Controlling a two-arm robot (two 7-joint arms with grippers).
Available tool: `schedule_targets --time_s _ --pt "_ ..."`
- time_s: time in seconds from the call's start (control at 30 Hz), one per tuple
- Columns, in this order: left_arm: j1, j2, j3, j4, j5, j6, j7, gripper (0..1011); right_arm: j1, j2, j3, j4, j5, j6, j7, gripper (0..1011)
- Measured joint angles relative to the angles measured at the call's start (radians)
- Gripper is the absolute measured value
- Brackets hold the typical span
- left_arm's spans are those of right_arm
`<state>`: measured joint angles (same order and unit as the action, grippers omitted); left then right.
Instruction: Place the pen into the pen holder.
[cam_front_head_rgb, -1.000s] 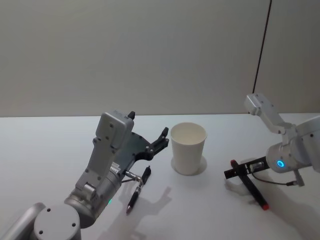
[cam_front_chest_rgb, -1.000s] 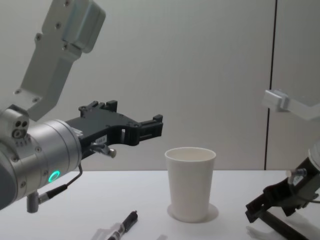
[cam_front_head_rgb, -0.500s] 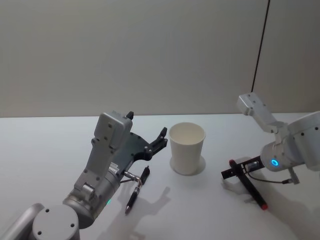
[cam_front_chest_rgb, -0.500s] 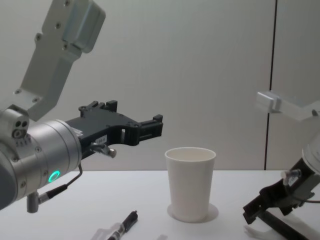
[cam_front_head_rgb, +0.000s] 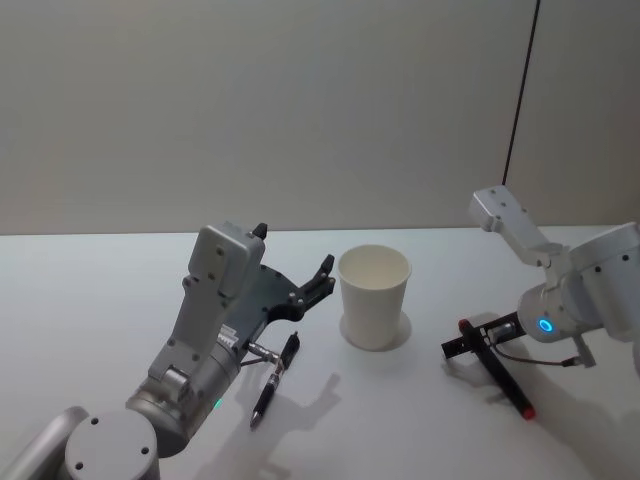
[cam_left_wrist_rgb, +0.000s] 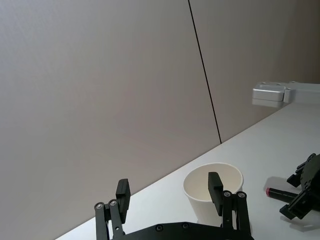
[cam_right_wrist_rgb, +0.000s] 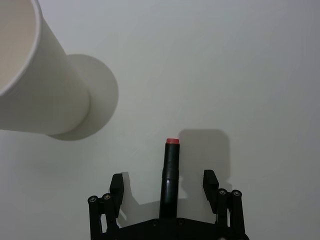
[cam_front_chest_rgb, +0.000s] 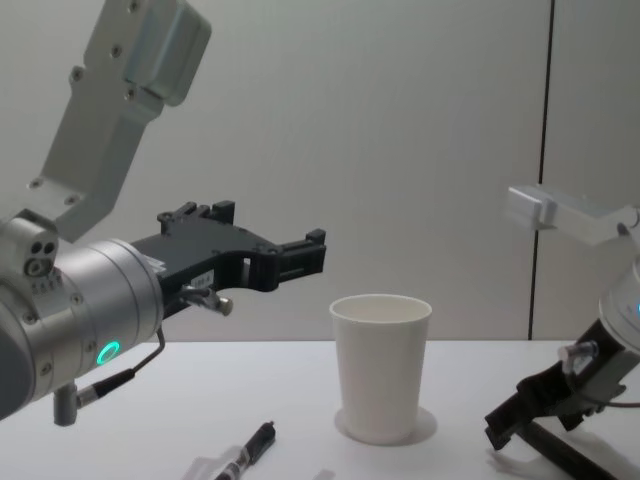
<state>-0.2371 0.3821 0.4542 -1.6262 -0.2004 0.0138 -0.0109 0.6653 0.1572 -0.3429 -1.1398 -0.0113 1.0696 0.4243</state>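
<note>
Right claw (cam_right_wrist_rgb: 163, 181) low, straddling red-tipped pen (cam_right_wrist_rgb: 170, 156)

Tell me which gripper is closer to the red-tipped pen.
Right. The right gripper sits low at the table, open, with the red-tipped pen lying between its fingers. The left gripper is raised in the air, open, beyond the paper cup from that pen.

White pen holder (cam_front_head_rgb: 374, 300) stands upright; red-tipped black pen (cam_front_head_rgb: 505, 383) lies flat nearby.
</note>
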Motion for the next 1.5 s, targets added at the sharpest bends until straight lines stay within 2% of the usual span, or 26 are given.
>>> schedule_targets --time_s 0.27,0.4,0.6,0.63,0.73,0.83,0.93,1.23,1.5 --pt "0.000 0.000 0.000 0.000 0.000 0.000 0.000 998 0.003 -0.003 0.001 0.013 -0.002 -0.013 -0.004 1001" --pt "0.000 0.000 0.000 0.000 0.000 0.000 0.000 998 0.004 -0.005 0.002 0.020 -0.004 -0.019 -0.005 945" --pt "0.000 0.000 0.000 0.000 0.000 0.000 0.000 999 0.006 -0.006 0.004 0.032 -0.006 -0.027 -0.005 786" --pt "0.000 0.000 0.000 0.000 0.000 0.000 0.000 998 0.006 -0.007 0.004 0.033 -0.006 -0.028 -0.005 786" --pt "0.000 0.000 0.000 0.000 0.000 0.000 0.000 999 0.008 -0.008 0.005 0.037 -0.007 -0.030 -0.005 650" --pt "0.000 0.000 0.000 0.000 0.000 0.000 0.000 999 0.009 -0.008 0.006 0.041 -0.007 -0.032 -0.005 591" --pt "0.000 0.000 0.000 0.000 0.000 0.000 0.000 998 0.010 -0.009 0.007 0.046 -0.008 -0.035 -0.005 464" --pt "0.000 0.000 0.000 0.000 0.000 0.000 0.000 998 0.011 -0.011 0.009 0.057 -0.008 -0.038 -0.005 195" --pt "0.000 0.000 0.000 0.000 0.000 0.000 0.000 998 0.012 -0.014 0.010 0.063 -0.008 -0.042 -0.007 179"
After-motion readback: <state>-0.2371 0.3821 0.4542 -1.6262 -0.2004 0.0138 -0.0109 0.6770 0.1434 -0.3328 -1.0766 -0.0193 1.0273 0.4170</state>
